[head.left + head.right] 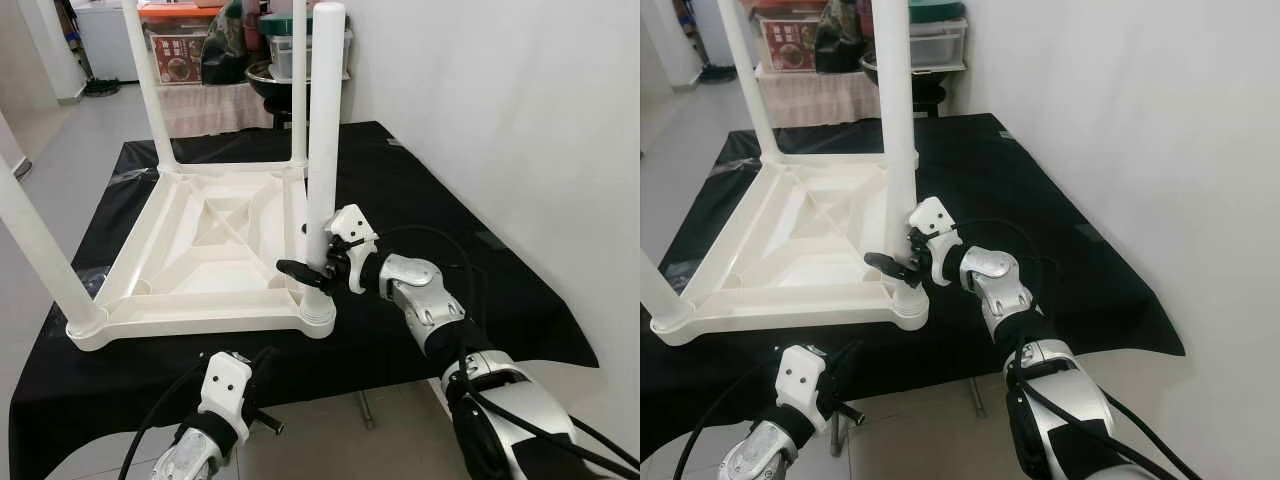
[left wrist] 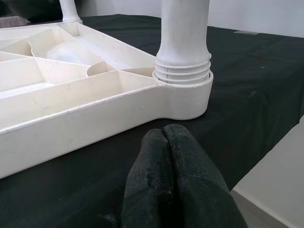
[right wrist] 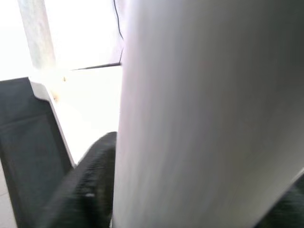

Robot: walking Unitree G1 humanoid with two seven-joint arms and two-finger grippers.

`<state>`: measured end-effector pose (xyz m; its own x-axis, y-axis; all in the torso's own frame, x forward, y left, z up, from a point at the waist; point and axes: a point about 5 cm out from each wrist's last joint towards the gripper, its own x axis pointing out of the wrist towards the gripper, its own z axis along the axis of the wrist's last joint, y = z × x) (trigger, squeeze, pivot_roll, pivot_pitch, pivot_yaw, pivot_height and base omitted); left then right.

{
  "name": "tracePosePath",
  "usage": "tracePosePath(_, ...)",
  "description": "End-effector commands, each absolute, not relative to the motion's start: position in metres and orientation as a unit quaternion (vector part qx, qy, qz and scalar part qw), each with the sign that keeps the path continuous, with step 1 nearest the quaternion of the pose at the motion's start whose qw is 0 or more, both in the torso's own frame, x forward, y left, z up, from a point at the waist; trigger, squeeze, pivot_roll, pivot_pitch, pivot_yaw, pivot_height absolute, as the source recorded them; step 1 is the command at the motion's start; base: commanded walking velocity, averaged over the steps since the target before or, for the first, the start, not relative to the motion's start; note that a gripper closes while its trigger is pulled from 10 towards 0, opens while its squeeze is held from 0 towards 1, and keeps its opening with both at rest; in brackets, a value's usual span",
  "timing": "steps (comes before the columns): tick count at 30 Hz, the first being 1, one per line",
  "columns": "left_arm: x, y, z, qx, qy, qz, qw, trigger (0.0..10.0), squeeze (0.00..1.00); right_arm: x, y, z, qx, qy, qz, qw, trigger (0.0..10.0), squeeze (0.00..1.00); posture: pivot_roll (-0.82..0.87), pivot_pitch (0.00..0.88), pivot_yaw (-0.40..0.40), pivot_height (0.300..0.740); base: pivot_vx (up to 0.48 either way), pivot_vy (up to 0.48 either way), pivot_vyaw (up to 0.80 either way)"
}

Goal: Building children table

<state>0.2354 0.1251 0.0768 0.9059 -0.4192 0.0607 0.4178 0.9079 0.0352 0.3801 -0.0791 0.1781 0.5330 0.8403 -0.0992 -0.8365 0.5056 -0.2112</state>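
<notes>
Children's table [image 1: 215, 250], white moulded plastic, lay upside down on a black-covered tabletop [image 1: 420, 190], its ribbed underside facing up and its legs standing vertically from the corner sockets. The near-right leg [image 1: 322, 150] rose from its socket [image 1: 318, 310] at the corner closest to the robot; in the left wrist view the threaded collar [image 2: 183, 71] of this leg appeared to sit just above the socket rim, so the leg was judged nearly but perhaps not fully seated. The right end effector [image 1: 318, 262] was clamped around the lower part of that leg, one black finger [image 1: 297, 268] showing on the side toward the underside of the table (the right wrist view showed the smooth white tube pressed close against the pads). The left end effector [image 2: 173, 178] was held low in front of the tabletop edge, its fingers pressed together on nothing, pointing toward the same corner.

Handling, as judged: the plastic was probably light and stiff, its round glossy surface inclined to slip when twisted. A hold low on the leg, near the collar, seemed best for turning it, while the frame, light enough to shift on the cloth, might need bracing.
</notes>
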Motion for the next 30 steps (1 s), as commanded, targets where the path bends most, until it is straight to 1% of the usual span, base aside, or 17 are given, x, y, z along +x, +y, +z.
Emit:
tracePosePath(1, 0.233, 0.124, 0.073, 0.011, -0.029, -0.214, 0.976, 10.0, 0.0, 0.38, -0.077, 0.176, -0.109, -0.006, 0.48, 0.87, 0.0, 0.0, 0.08, 0.016, -0.056, 0.74, 0.0, 0.0, 0.0)
tracePosePath(2, 0.233, 0.125, 0.073, 0.011, -0.029, -0.214, 0.976, 10.0, 0.0, 0.379, -0.077, 0.174, -0.1, -0.01, 0.472, 0.876, 0.0, 0.0, 0.08, 0.015, -0.053, 0.74, 0.0, 0.0, 0.0)
tracePosePath(6, 0.233, 0.125, 0.073, 0.011, -0.029, -0.214, 0.976, 10.0, 0.0, 0.379, -0.078, 0.173, -0.093, -0.011, 0.469, 0.878, 0.0, 0.0, 0.08, 0.015, -0.053, 0.74, 0.0, 0.0, 0.0)
tracePosePath(10, 0.233, 0.125, 0.073, 0.01, -0.028, -0.216, 0.976, 10.0, 0.0, 0.375, -0.08, 0.163, -0.06, -0.012, 0.457, 0.888, 0.0, 0.0, 0.07, 0.014, -0.044, 0.74, 0.0, 0.0, 0.0)
tracePosePath(12, 0.234, 0.126, 0.073, 0.01, -0.027, -0.218, 0.975, 10.0, 0.0, 0.371, -0.08, 0.152, -0.05, -0.004, 0.431, 0.901, 0.0, 0.0, 0.06, 0.014, -0.043, 0.74, 0.0, 0.0, 0.0)
tracePosePath(13, 0.234, 0.126, 0.073, 0.01, -0.027, -0.218, 0.975, 10.0, 0.0, 0.371, -0.08, 0.152, -0.05, -0.004, 0.431, 0.901, 0.0, 0.0, 0.06, 0.014, -0.043, 0.74, 0.0, 0.0, 0.0)
tracePosePath(14, 0.234, 0.126, 0.073, 0.01, -0.028, -0.218, 0.975, 10.0, 0.0, 0.371, -0.079, 0.144, -0.042, 0.005, 0.373, 0.927, 0.0, 0.0, 0.06, 0.014, -0.051, 0.74, 0.0, 0.0, 0.0)
tracePosePath(15, 0.234, 0.126, 0.073, 0.01, -0.028, -0.218, 0.975, 10.0, 0.0, 0.371, -0.079, 0.144, -0.042, 0.005, 0.373, 0.927, 0.0, 0.0, 0.06, 0.014, -0.051, 0.74, 0.0, 0.0, 0.0)
tracePosePath(16, 0.234, 0.127, 0.073, 0.011, -0.028, -0.217, 0.976, 10.0, 0.0, 0.371, -0.083, 0.13, -0.048, 0.022, 0.242, 0.969, 0.0, 0.0, 0.05, 0.018, -0.046, 0.74, 0.0, 0.0, 0.0)
tracePosePath(18, 0.234, 0.127, 0.073, 0.011, -0.028, -0.217, 0.976, 10.0, 0.0, 0.371, -0.083, 0.13, -0.048, 0.022, 0.242, 0.969, 0.0, 0.0, 0.05, 0.018, -0.046, 0.74, 0.0, 0.0, 0.0)
tracePosePath(19, 0.234, 0.127, 0.073, 0.011, -0.028, -0.216, 0.976, 10.0, 0.0, 0.362, -0.084, 0.111, -0.046, 0.046, 0.152, 0.986, 0.0, 0.0, 0.05, 0.018, -0.049, 0.74, 0.0, 0.0, 0.0)
tracePosePath(21, 0.234, 0.127, 0.073, 0.011, -0.028, -0.216, 0.976, 10.0, 0.0, 0.362, -0.084, 0.111, -0.046, 0.046, 0.152, 0.986, 0.0, 0.0, 0.05, 0.018, -0.049, 0.74, 0.0, 0.0, 0.0)
tracePosePath(22, 0.234, 0.128, 0.072, 0.013, -0.028, -0.217, 0.976, 10.0, 0.0, 0.349, -0.066, 0.091, -0.03, 0.076, 0.136, 0.987, 0.0, 0.0, 0.05, 0.018, -0.03, 0.74, 0.0, 0.0, 0.0)
tracePosePath(24, 0.234, 0.128, 0.072, 0.013, -0.028, -0.217, 0.976, 10.0, 0.0, 0.349, -0.066, 0.091, -0.03, 0.076, 0.136, 0.987, 0.0, 0.0, 0.05, 0.018, -0.03, 0.74, 0.0, 0.0, 0.0)
tracePosePath(25, 0.235, 0.128, 0.072, 0.013, -0.027, -0.218, 0.976, 10.0, 0.0, 0.343, -0.056, 0.086, -0.034, 0.081, 0.144, 0.986, 0.0, 0.0, 0.05, 0.016, -0.032, 0.74, 0.0, 0.0, 0.0)
tracePosePath(26, 0.236, 0.128, 0.072, 0.012, -0.026, -0.22, 0.975, 10.0, 0.0, 0.344, -0.052, 0.087, -0.038, 0.079, 0.159, 0.983, 0.0, 0.0, 0.05, 0.009, -0.041, 0.74, 0.0, 0.0, 0.0)
tracePosePath(30, 0.237, 0.127, 0.072, 0.012, -0.027, -0.219, 0.975, 10.0, 0.0, 0.354, -0.06, 0.097, -0.051, 0.069, 0.152, 0.985, 0.0, 0.0, 0.05, 0.01, -0.04, 0.74, 0.0, 0.0, 0.0)
